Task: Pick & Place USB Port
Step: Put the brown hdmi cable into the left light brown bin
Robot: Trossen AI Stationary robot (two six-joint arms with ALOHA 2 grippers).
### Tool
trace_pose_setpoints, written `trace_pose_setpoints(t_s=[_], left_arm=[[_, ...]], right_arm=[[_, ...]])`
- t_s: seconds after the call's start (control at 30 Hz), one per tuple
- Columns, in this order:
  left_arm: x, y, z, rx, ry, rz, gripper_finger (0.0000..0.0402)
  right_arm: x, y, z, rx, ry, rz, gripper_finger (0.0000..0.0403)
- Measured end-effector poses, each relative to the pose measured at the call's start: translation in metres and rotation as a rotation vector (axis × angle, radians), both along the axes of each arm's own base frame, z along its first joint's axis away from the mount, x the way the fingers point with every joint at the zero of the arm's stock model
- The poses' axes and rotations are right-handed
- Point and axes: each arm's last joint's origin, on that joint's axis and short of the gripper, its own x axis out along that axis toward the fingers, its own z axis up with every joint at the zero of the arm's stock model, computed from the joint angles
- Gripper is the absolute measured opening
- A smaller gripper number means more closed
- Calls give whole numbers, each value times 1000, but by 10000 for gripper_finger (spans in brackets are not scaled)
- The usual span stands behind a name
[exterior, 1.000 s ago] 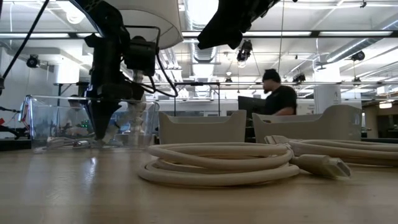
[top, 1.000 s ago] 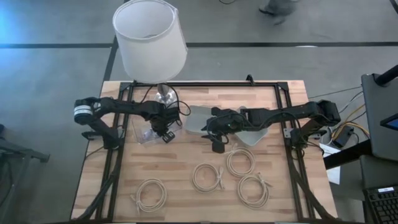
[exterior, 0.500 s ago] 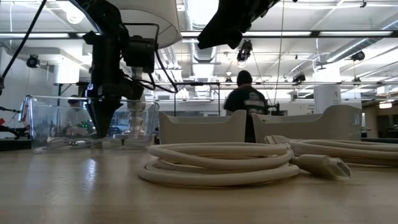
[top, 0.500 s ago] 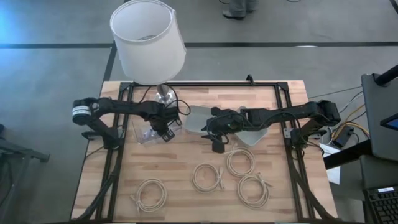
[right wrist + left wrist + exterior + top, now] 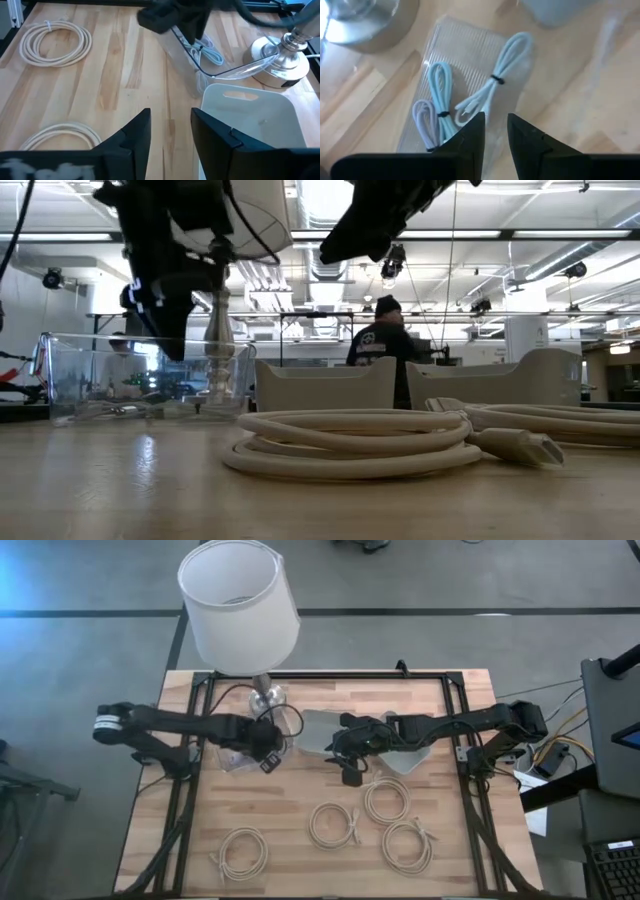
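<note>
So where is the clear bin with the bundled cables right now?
In the high view, the clear bin sits on the table's left half, beside the lamp base, directly under the left gripper.

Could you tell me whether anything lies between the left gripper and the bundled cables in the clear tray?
Nothing visible does. The left gripper hangs open above the clear tray, and the bundled cables lie uncovered in it.
</note>
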Motion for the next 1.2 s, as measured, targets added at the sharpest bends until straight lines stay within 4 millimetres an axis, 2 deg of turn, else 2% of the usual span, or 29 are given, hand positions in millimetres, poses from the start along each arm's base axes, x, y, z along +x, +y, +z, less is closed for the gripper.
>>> trace_pose_setpoints(t_s=[0.17,0.37,0.7,1.0,1.2], left_arm=[[-8,-28,14,79,-91,-33,85],[-15,-65,26,152,-211,-164,85],[-24,-117,25,162,-279,-376,85],[-30,-137,19,221,-304,-444,85],[-33,-137,10,225,-292,-455,85]], right_arm=[[0,0,-2,0,5,0,125],[-1,0,-4,0,11,0,130],[-4,0,-15,18,41,-15,128],[-14,1,-41,156,122,-121,114],[-21,6,-56,209,170,-62,105]])
